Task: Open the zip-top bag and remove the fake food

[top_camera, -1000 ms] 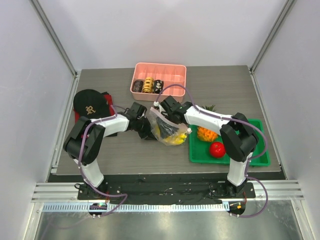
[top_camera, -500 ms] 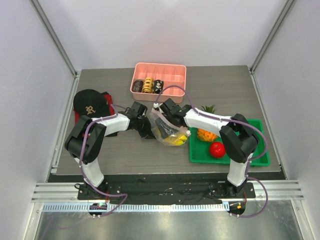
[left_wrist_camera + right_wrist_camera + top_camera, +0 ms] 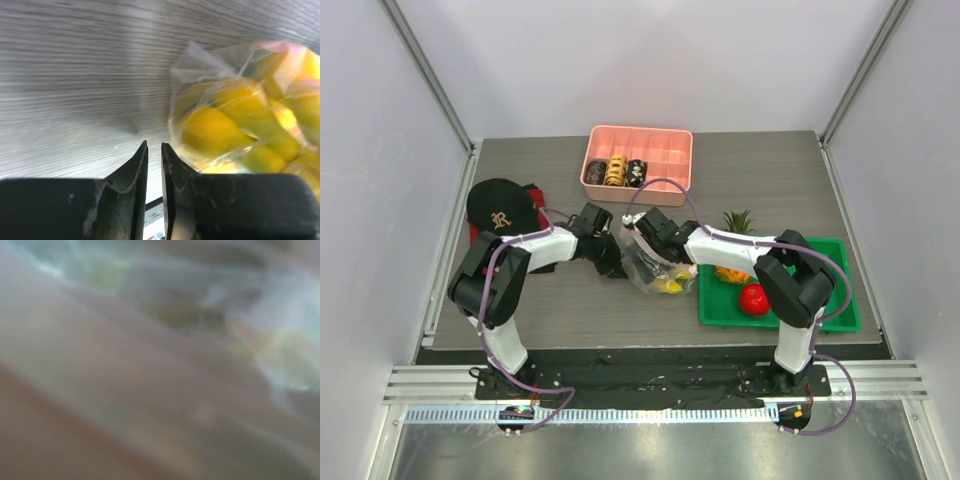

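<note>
The bag [image 3: 658, 268] lies on the desk [image 3: 540, 300] between both arms, banana [image 3: 220, 130] inside, just right of the left jaws, which are almost together on nothing visible; the right jaws press into its top edge, nearer, their gap impossible to tell

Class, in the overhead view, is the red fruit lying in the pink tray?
No, the red fruit sits in the green tray on the right.

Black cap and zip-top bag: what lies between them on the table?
The left arm's forearm and the left gripper fill the stretch from the black cap to the zip-top bag; the top view shows it.
</note>
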`<state>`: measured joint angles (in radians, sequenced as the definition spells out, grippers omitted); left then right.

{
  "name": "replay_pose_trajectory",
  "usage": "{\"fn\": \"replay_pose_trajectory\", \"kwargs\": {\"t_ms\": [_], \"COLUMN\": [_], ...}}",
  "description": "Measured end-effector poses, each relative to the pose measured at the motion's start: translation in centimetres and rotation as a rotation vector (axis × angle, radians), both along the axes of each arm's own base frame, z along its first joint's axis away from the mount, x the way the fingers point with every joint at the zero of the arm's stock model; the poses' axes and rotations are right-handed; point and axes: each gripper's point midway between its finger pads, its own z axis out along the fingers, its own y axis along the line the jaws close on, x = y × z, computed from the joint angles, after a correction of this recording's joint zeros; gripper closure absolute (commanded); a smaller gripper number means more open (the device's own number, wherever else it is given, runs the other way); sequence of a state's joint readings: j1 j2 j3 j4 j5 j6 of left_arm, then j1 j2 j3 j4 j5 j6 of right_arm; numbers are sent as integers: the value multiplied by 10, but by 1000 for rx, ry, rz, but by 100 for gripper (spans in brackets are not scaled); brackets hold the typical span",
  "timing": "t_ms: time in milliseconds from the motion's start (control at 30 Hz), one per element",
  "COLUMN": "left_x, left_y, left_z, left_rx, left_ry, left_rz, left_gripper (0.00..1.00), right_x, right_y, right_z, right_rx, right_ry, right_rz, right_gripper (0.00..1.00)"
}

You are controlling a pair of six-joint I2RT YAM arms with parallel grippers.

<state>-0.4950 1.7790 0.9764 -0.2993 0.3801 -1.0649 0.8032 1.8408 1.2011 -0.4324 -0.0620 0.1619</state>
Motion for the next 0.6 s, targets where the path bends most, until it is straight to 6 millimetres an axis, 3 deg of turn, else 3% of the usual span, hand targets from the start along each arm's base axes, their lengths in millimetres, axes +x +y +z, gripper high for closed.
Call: {"fn": "replay_pose_trajectory", "kwargs": {"t_ms": [100,167,300,333,433,600], "left_x": [-1,-2,5,7,13,23], "left_y": [13,28,58,63,76,82], "left_z": [2,9,45,55,80,90], "left_rx": [26,54,89,88,59,-65], "left_ry": [-9,-31,-149,-183,-250,-201], "left_rz": [-1,-2,6,8,19,77], "left_gripper": [77,65,49,40,37,30], "right_x": [2,3,0,1,5,12], "right_y": [-1,-1,-5,-4,4,14], "right_z": [-1,1,7,11,34,87], "right_rx": [-11,-12,-24,-15,49,248], "right_ry": [-11,-7,25,33,51,79], "right_rz": [-11,-22,-49,-56,-67,-68], "right_gripper": [72,78,89,92,96,96]}}
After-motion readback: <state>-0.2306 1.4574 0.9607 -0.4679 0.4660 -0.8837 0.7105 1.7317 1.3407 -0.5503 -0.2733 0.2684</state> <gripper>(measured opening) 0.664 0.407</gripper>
